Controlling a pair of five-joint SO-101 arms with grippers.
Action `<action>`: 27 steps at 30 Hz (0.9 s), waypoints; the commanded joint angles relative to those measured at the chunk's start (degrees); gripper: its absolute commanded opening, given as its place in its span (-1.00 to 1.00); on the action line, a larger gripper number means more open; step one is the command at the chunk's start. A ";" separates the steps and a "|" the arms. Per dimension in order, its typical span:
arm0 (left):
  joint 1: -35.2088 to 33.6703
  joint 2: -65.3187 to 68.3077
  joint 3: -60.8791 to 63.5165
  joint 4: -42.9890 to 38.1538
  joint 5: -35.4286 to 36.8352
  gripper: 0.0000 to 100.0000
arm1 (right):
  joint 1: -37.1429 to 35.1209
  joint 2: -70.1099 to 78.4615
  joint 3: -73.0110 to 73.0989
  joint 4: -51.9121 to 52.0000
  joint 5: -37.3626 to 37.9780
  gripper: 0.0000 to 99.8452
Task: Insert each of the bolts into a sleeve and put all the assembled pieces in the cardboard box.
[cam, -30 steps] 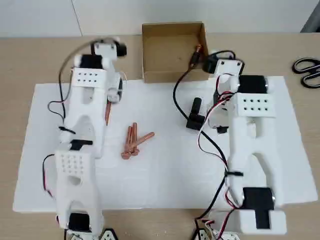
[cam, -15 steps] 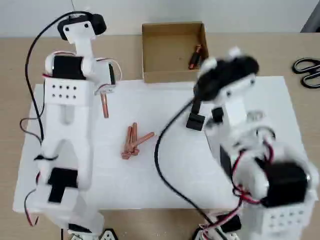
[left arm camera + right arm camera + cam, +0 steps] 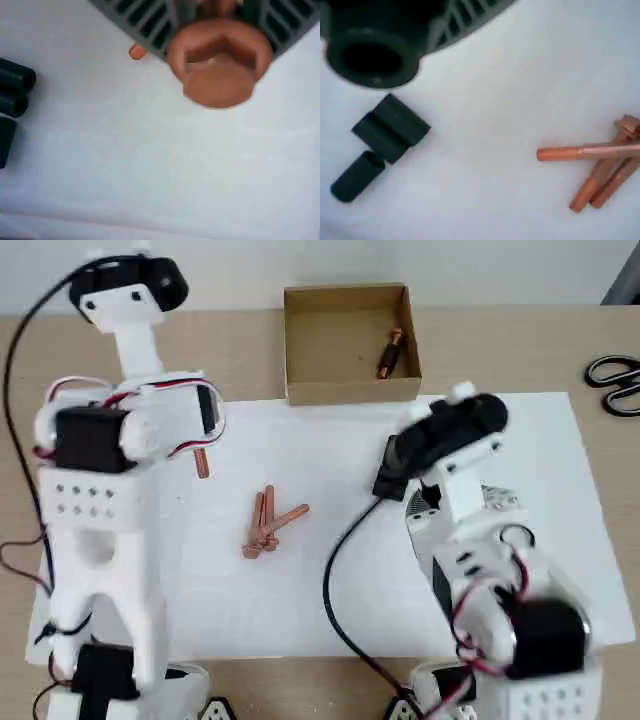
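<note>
Spanning most of a wooden table [image 3: 520, 340], a white sheet [image 3: 250, 610] carries the work while 2 white robot arms stand over it side by side. At the far edge of the sheet sits the cardboard box [image 3: 350, 392], open at the top, with 1 assembled piece [image 3: 388, 352], a copper bolt in a black sleeve, lying near its right wall. Black-handled scissors [image 3: 612, 373] rest on the bare wood at the right edge, off the sheet.

The left gripper [image 3: 204, 440] hangs above the sheet's left half, its jaws clamped on a copper bolt [image 3: 202, 462] that points down out of them; the left wrist view looks straight at the bolt's head. The right gripper [image 3: 398, 452] is near the middle of the sheet, below the box's right corner, jaws closed on a black sleeve [image 3: 370, 57] whose open bore faces the wrist camera.

Just beside that gripper, 3 loose sleeves [image 3: 390, 129] lie together on the sheet. A small heap of loose bolts [image 3: 268, 522] lies between the arms, shanks crossing.
</note>
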 commanded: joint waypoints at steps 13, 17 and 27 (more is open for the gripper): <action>13.63 -3.60 -0.48 -1.41 5.27 -0.99 | -7.25 -27.82 28.04 -19.65 -1.41 -0.99; 17.58 -3.69 -0.57 -1.58 7.21 -0.99 | -7.34 -33.45 41.85 -26.42 -1.49 -0.99; 23.12 -12.66 -0.04 -6.42 7.65 -0.99 | -7.43 -42.15 63.12 -33.89 -1.58 -0.99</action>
